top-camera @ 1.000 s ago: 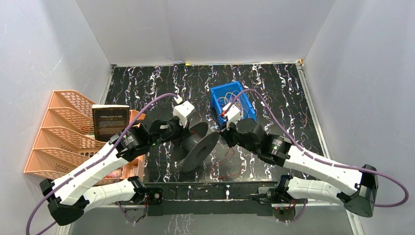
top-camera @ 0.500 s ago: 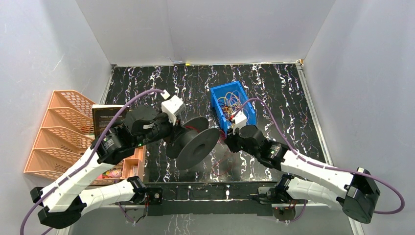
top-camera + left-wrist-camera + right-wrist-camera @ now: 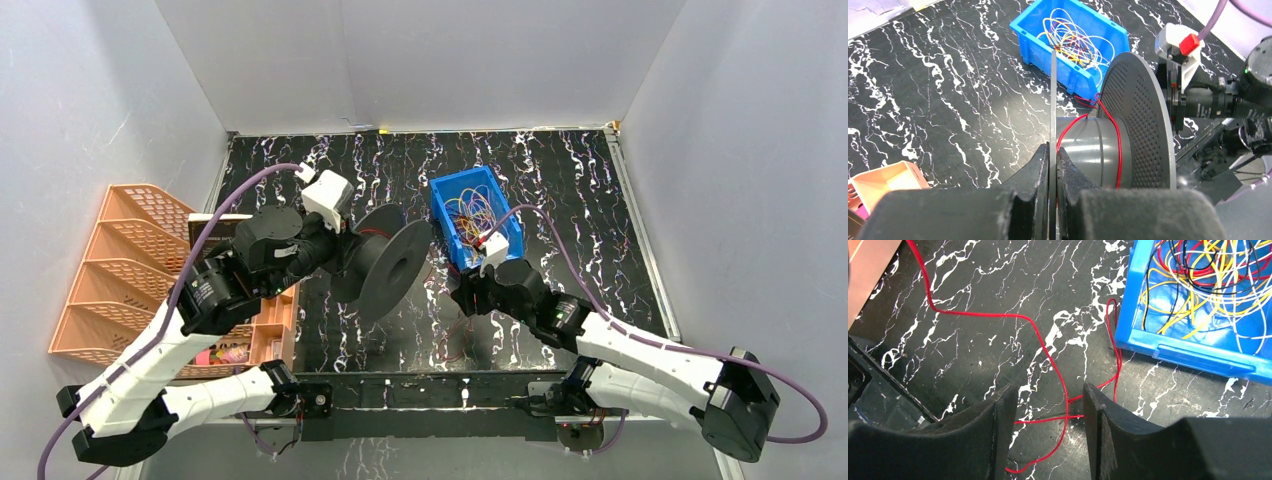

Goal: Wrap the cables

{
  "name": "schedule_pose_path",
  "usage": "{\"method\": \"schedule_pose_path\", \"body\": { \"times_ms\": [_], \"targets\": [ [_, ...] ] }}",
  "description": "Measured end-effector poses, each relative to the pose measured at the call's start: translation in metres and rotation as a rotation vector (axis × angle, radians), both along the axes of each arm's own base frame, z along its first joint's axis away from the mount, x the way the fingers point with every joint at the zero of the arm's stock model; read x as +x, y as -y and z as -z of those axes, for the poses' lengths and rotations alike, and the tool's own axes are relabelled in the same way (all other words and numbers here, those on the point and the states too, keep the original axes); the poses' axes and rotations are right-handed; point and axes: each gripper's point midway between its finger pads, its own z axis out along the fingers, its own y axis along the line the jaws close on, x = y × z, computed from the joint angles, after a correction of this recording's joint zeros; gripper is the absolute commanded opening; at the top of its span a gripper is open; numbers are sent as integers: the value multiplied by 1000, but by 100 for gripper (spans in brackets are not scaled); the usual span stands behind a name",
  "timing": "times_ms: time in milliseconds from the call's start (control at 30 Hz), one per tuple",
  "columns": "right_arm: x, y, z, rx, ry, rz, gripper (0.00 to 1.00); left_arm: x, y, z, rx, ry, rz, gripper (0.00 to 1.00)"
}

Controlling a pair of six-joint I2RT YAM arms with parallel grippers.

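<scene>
Moved since a second ago: spool carried up and toward the far left by the left arm; right hand spread and drawn nearer the bases.

1. Surface (image 3: pixel 560 190), black marbled, one.
2. Rack (image 3: pixel 110 270), orange, tiered, one, at the left wall.
3. Spool (image 3: pixel 390 265), dark grey, two flanges, one perforated; no label seen. Left hand (image 3: pixel 1052 150) clamped on one flange edge.
4. Bin (image 3: pixel 445 225), blue, one, unmarked.
5. Book (image 3: pixel 215 219), one, mostly behind the left arm; its lettering cannot be read.
6. Cables (image 3: pixel 472 212): tangle of yellow, red, white and black, in the bin.
7. Red strand (image 3: pixel 998 316), one: round the spool hub, then looping on the surface beside the bin. Right hand (image 3: pixel 1050 390) wide apart over it, gripping nothing.
</scene>
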Motion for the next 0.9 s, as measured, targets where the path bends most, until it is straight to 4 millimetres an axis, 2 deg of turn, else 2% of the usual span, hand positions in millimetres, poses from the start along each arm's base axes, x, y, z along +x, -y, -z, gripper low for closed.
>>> {"method": "schedule_pose_path", "body": {
  "times_ms": [200, 367, 667, 800, 900],
  "targets": [
    [1, 1, 14, 5, -43, -9, 65, 5, -4, -5, -7, 10, -38, 0],
    [5, -3, 28, 16, -111, -30, 65, 7, -4, -4, -4, 7, -52, 0],
    [-2, -16, 53, 39, -252, -91, 51, 8, -5, -4, -11, 3, -64, 0],
    [-10, -21, 63, 42, -309, -125, 49, 9, -6, -4, -12, 5, -78, 0],
    [-13, -23, 66, 42, -331, -142, 40, 10, -7, -5, -14, 6, -89, 0]
  ]
}}
